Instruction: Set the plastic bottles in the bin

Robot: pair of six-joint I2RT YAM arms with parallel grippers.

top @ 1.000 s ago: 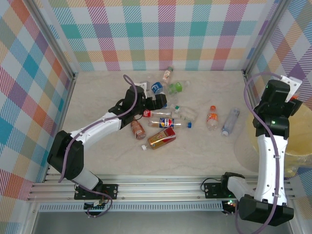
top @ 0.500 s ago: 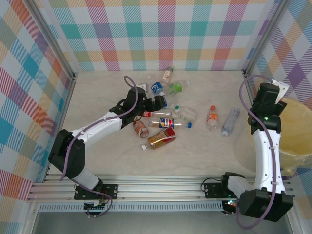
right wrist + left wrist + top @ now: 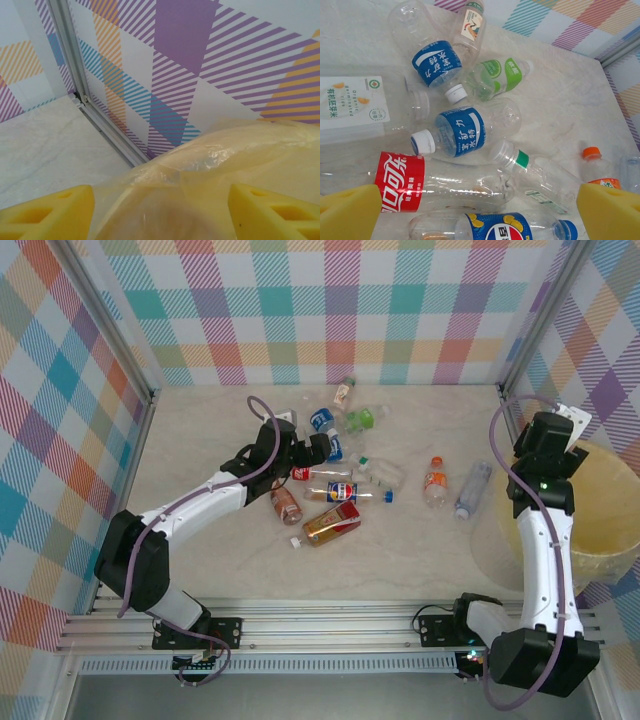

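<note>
Your left tool [image 3: 480, 212], wide open and empty, hangs over the red-label bottle [image 3: 445, 182] toward the far edge of the worktop [image 3: 200, 440]; the bottle's long axis runs from jaw to jaw, so a wrist turn seems needed.

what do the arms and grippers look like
Both arms are white with black joints: left arm, right arm. A purple cable loops along each. The left gripper and right gripper have blocky yellow foam pads.
</note>
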